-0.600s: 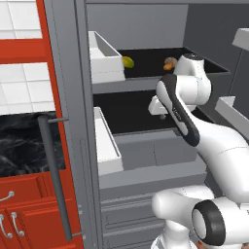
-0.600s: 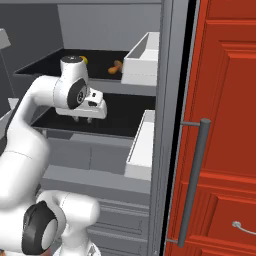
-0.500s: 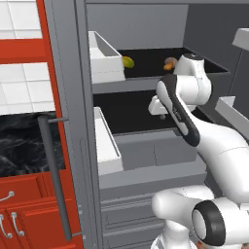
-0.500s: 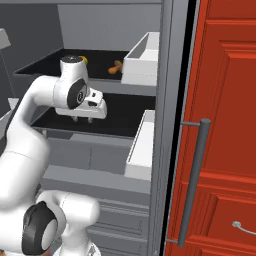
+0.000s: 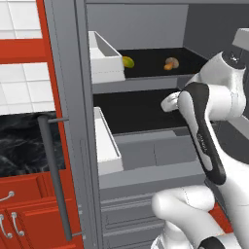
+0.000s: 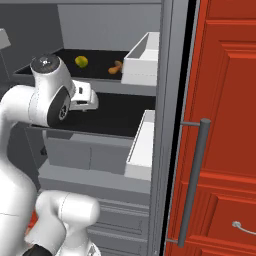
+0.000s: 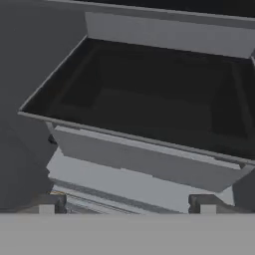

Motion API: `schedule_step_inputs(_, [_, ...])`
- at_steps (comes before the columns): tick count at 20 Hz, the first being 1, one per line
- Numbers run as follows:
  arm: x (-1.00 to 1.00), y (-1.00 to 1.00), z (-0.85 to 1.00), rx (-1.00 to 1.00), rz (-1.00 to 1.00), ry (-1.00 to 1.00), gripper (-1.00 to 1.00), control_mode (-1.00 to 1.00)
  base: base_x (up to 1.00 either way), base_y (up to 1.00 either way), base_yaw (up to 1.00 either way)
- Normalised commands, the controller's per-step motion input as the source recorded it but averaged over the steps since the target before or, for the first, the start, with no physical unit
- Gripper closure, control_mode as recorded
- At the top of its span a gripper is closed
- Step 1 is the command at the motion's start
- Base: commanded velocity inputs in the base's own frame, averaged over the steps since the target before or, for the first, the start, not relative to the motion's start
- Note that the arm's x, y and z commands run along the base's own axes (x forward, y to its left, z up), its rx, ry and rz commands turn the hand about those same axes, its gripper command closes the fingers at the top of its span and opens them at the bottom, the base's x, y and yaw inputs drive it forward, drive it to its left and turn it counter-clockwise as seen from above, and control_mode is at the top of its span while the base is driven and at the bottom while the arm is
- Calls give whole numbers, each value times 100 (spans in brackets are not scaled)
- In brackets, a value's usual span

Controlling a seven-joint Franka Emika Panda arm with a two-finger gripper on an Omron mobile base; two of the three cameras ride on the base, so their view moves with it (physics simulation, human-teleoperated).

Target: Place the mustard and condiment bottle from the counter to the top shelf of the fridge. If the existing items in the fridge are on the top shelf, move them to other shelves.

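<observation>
Your arm bends at the elbow into the open fridge (image 5: pixel 68 97); pincer (image 7: pixel 127 201) spread apart, empty, facing the middle shelf (image 7: pixel 149 104). The yellow-green fruit (image 5: pixel 128 62) and mushroom piece (image 5: pixel 169 63) sit on the top shelf (image 5: pixel 146 70).

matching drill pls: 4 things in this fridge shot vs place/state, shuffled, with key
Things:
1. fruit
2. mushroom piece
3. gripper
4. door bin

Places/states:
A. open, holding nothing, facing the lower black shelf
B. top shelf, nearer the door bin in the left base view
C. white, at the fridge's door side, level with the top shelf
D. top shelf, orange-tan, on the fruit's other side from that bin in that view

Pairs: 1-B, 2-D, 3-A, 4-C
</observation>
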Motion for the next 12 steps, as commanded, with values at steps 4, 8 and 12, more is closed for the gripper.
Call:
schedule_step_inputs(4, [-24, 0, 100, 0, 2, -52, -100, -100, 0, 0, 0])
schedule_step_inputs(8, [-1, 3, 93, 0, 0, -33, -100, -100, 0, 0, 0])
schedule_step_inputs(12, [21, 34, 41, 4, 0, -12, -100, -100, 0, 0, 0])
